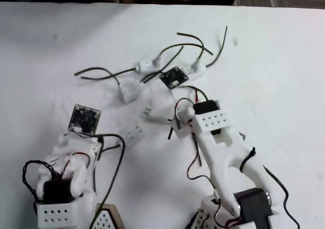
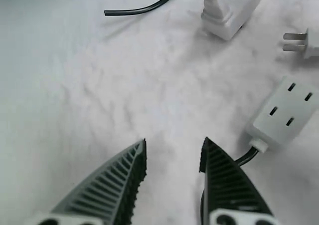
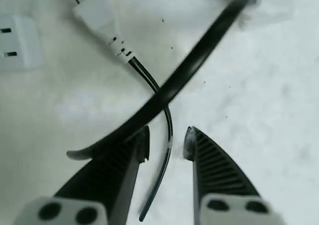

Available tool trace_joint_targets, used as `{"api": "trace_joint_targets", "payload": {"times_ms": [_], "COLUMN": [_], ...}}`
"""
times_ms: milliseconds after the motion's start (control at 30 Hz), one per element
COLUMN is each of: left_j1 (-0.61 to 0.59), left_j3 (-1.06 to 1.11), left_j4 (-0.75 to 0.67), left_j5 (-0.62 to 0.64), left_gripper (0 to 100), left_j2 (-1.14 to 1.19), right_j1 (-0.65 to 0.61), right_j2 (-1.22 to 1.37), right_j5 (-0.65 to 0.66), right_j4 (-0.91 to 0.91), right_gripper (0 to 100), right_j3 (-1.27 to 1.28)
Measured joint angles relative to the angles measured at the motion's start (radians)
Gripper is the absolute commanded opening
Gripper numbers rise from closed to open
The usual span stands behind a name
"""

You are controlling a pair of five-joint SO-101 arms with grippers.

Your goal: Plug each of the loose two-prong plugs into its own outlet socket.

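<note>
The left gripper [image 2: 172, 147] hangs with jaws spread over the white table [image 1: 274, 51], gripping nothing. Just ahead lies an outlet socket [image 2: 284, 112], slots up, its cord partly hidden behind one finger. A loose plug [image 2: 299, 41] beyond is cut off, with little but its prongs showing. The right gripper [image 3: 167, 135], near the high view's centre, is also spread, a thin cord [image 3: 167, 130] running between the jaws. That cord leads to a white plug [image 3: 97, 10] lying flat, prongs pointing away and clipped at the tips. A blurred thick cable [image 3: 189, 70] crosses in front.
</note>
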Motion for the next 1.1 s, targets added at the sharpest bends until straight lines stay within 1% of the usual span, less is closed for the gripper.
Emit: {"api": "trace_joint_targets", "payload": {"times_ms": [200,267,367,533,633,733,900,1100], "left_j1": [0.0,0.0,0.0,0.0,0.0,0.0,0.0,0.0], "left_j3": [0.0,0.0,0.0,0.017,0.017,0.02,0.02,0.02], "left_j4": [0.0,0.0,0.0,0.0,0.0,0.0,0.0,0.0], "left_j5": [0.0,0.0,0.0,0.0,0.0,0.0,0.0,0.0], "left_gripper": [18,18,18,18,18,18,18,18], "left_j2": [0.0,0.0,0.0,-0.003,-0.005,-0.005,-0.005,-0.005], "right_j1": [-0.003,-0.003,0.002,0.012,0.021,0.052,0.112,0.133], "right_j2": [0.124,0.18,0.238,0.272,0.259,0.186,-0.04,-0.315], "right_j5": [0.003,0.003,0.005,0.005,0.005,0.005,0.006,0.147], "right_j4": [-0.109,-0.112,-0.112,-0.117,-0.089,-0.006,0.129,0.259], "right_gripper": [12.1,9.4,1.7,1.7,1.8,1.8,1.8,1.8], "right_j3": [0.02,0.006,-0.026,-0.055,-0.061,-0.077,-0.104,-0.104]}}
